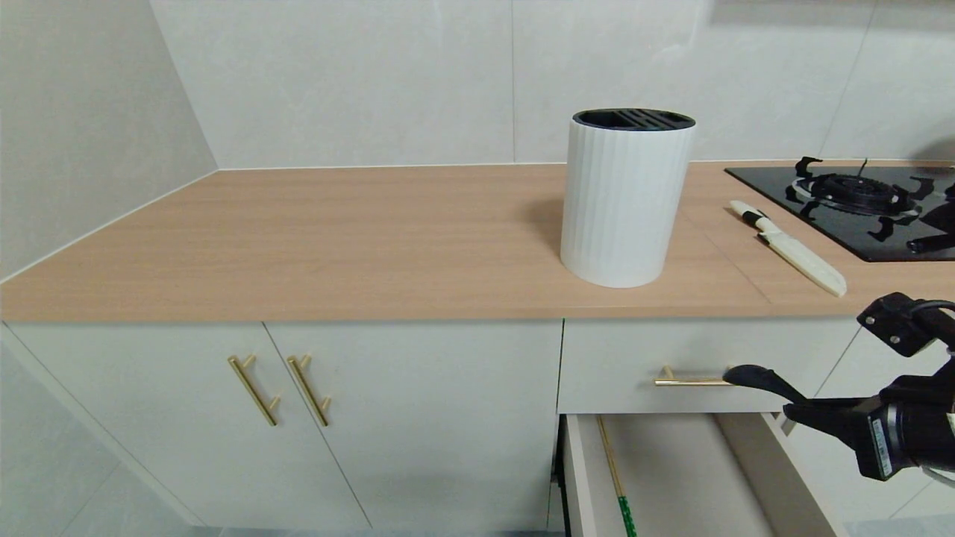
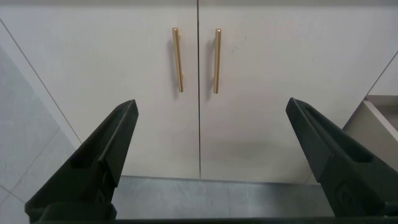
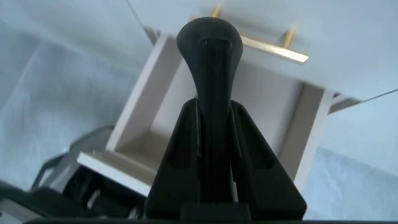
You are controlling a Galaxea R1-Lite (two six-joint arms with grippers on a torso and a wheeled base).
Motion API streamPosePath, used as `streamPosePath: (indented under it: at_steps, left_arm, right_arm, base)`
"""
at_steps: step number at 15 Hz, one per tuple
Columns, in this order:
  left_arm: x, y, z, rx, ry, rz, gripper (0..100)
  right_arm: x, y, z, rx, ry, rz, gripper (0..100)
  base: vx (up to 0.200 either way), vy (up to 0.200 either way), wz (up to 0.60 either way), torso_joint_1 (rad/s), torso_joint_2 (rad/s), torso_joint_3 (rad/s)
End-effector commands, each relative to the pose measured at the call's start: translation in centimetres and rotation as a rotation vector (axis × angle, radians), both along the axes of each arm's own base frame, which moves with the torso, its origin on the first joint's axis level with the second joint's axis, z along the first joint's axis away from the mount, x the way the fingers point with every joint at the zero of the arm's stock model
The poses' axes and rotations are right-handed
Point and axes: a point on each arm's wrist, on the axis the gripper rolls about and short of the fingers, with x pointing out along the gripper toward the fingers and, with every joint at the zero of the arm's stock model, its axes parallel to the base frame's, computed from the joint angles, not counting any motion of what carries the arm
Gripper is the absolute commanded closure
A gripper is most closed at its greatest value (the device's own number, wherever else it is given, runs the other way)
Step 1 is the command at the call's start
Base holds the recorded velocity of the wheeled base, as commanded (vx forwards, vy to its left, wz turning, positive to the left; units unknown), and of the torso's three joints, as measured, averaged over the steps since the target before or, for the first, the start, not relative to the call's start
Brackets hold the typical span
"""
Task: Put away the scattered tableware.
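Lying flat on the wooden counter [image 1: 298,239], far right: a cream knife [image 1: 789,247] with a dark band at the handle, just left of the black gas hob [image 1: 858,205] and right of the white ribbed knife block [image 1: 627,201], apart from both. Standing upright on the counter, the block, black slotted top showing. Below the counter at right, the right claw [image 1: 740,373], fingers closed on a black object with a rounded end, tip at the right end of the brass handle [image 1: 690,381] on the shut upper drawer [image 1: 634,365]; contact impossible to tell. Beneath, the lower drawer [image 1: 746,477] pulled open, with a thin stick [image 1: 615,477] with a green end along its left side. Further left, the left claw [image 2: 211,107] spread wide and holding nothing, facing the two cabinet doors [image 2: 261,124] with their bar handles [image 2: 178,60].
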Motion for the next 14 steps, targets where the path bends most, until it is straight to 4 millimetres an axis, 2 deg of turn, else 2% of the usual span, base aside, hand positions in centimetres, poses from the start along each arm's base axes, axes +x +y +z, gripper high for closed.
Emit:
streamPosePath:
  at_steps: [1, 4, 14]
  left_arm:
    - [0.0, 0.0, 0.0, 0.000, 0.001, 0.001, 0]
    - [0.0, 0.0, 0.0, 0.000, 0.001, 0.001, 0]
    - [0.0, 0.0, 0.0, 0.000, 0.001, 0.001, 0]
  right_arm:
    - [0.9, 0.2, -1.5, -0.021, 0.071, 0.009, 100]
    - [1.4, 0.6, -2.7, -0.054, 0.122, 0.039, 100]
    - [1.5, 0.8, -3.0, -0.063, 0.128, 0.042, 100]
  base:
    - [0.000, 0.000, 0.00, 0.000, 0.00, 0.000]
    - [0.000, 0.000, 0.00, -0.102, 0.28, 0.180]
    - [0.000, 0.000, 0.00, -0.121, 0.43, 0.298]
